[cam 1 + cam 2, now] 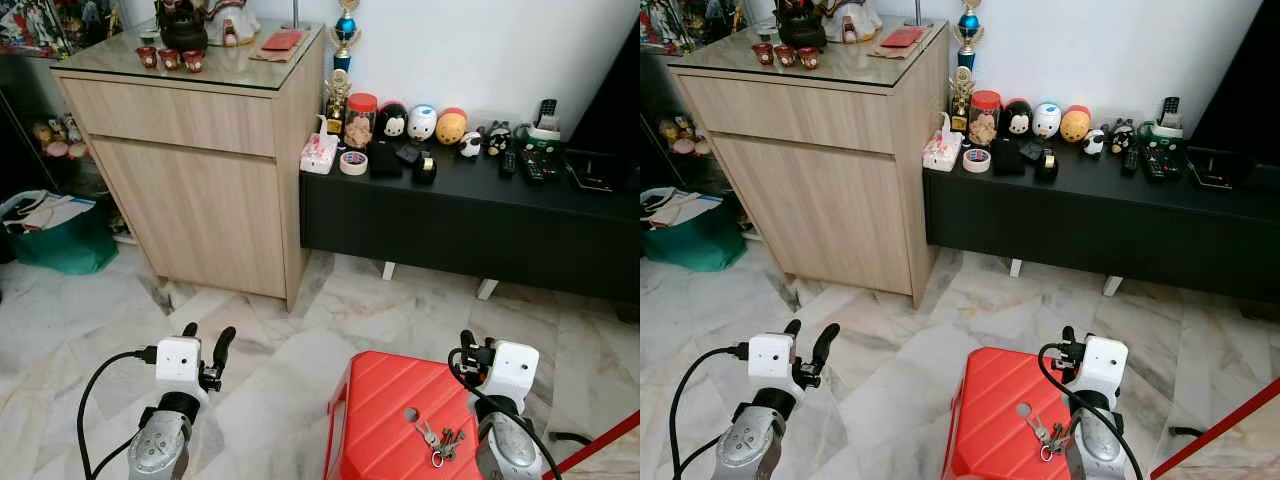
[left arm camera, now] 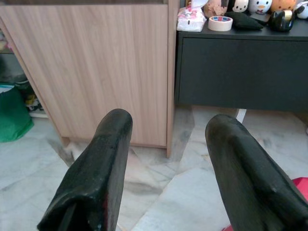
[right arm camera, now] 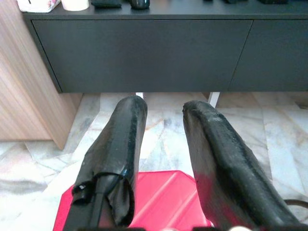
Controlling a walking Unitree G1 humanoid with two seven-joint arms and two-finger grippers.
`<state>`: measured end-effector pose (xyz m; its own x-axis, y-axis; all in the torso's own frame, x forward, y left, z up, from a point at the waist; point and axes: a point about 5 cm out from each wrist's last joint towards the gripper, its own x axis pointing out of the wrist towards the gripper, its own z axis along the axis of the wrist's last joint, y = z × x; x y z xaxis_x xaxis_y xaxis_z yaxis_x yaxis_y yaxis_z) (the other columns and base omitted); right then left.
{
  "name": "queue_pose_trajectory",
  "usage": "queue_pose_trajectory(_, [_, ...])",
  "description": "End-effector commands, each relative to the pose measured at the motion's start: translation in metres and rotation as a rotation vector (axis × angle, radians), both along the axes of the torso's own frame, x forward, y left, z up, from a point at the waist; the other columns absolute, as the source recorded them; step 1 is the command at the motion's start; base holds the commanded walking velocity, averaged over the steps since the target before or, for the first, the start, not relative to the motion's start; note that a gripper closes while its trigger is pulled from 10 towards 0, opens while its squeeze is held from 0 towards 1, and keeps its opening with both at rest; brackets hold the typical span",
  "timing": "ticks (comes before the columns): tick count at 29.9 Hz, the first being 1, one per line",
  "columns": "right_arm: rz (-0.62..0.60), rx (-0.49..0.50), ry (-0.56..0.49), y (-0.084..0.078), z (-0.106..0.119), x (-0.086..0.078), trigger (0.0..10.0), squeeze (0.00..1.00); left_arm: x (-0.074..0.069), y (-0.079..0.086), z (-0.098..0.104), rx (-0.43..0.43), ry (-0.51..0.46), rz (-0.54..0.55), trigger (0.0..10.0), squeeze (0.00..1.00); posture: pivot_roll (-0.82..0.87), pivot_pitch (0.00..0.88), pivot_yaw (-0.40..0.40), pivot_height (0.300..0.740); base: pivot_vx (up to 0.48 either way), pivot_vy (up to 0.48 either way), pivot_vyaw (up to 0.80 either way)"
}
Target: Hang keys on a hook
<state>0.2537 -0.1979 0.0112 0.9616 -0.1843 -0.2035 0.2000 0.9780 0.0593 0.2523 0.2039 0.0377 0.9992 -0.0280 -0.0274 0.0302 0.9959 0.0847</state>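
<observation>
Lying keys: a small bunch of keys (image 1: 438, 440) rests on the flat top of a red stool (image 1: 385, 420), just beside a round hole in it, close in front of the robot.
Right gripper: the right gripper (image 1: 467, 347) hangs over the stool's right edge, near the keys but not touching them; its two black fingers (image 3: 120, 144) stand apart with nothing between them.
Left gripper: the left gripper (image 1: 207, 345) is raised over the marble floor (image 1: 290, 340), well apart from the stool; its fingers (image 2: 103, 159) are spread and empty.
Jar: a clear jar with a red lid (image 1: 360, 120) stands on the low black console (image 1: 470, 215); it holds pale brown pieces, too small to identify.
Green bag: a green bag (image 1: 60, 235) on the floor left of the wooden cabinet (image 1: 200, 170) holds what look like white papers.
Cups: three small red cups (image 1: 169, 58) sit in a row on the cabinet's glass top; contents cannot be told.
Other console items: a tissue pack (image 1: 319, 153), a tape roll (image 1: 353, 162), round character toys (image 1: 422, 122) and remote controls (image 1: 530, 160).
Writing: none large enough to read on any item.
</observation>
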Motion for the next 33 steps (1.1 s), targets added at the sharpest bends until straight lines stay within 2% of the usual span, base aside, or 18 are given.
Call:
queue_pose_trajectory(1, [0.001,-0.003,-0.011,-0.002,0.004,0.004,10.0,0.00,0.001,0.000,0.002,-0.017,-0.006,0.007,10.0,0.00,0.01,0.000,-0.047,0.695,0.000,0.000,0.00])
queue_pose_trajectory(5, [0.015,0.005,0.001,0.000,0.003,0.005,10.0,0.00,0.001,0.000,0.002,-0.018,-0.004,0.011,10.0,0.00,0.01,0.000,-0.048,0.675,0.000,0.000,0.00])
queue_pose_trajectory(10, [0.054,0.010,0.002,0.004,0.002,0.005,10.0,0.00,0.001,0.000,0.001,-0.017,0.002,0.017,10.0,0.00,0.02,0.000,-0.051,0.675,0.000,0.000,0.00])
queue_pose_trajectory(18, [0.052,0.022,0.022,0.005,0.000,0.005,10.0,0.00,0.001,0.000,0.001,-0.018,0.008,0.025,10.0,0.00,0.02,0.000,-0.054,0.675,0.000,0.000,0.00])
queue_pose_trajectory(25, [0.067,0.034,0.043,0.007,-0.002,0.006,10.0,0.00,0.001,0.000,0.000,-0.017,0.015,0.030,10.0,0.00,0.02,0.000,-0.054,0.632,0.000,0.000,0.00])
queue_pose_trajectory(33, [0.079,0.043,0.044,0.009,-0.003,0.005,10.0,0.00,0.001,-0.001,-0.001,-0.017,0.021,0.030,10.0,0.00,0.02,0.000,-0.053,0.627,0.000,0.000,0.00])
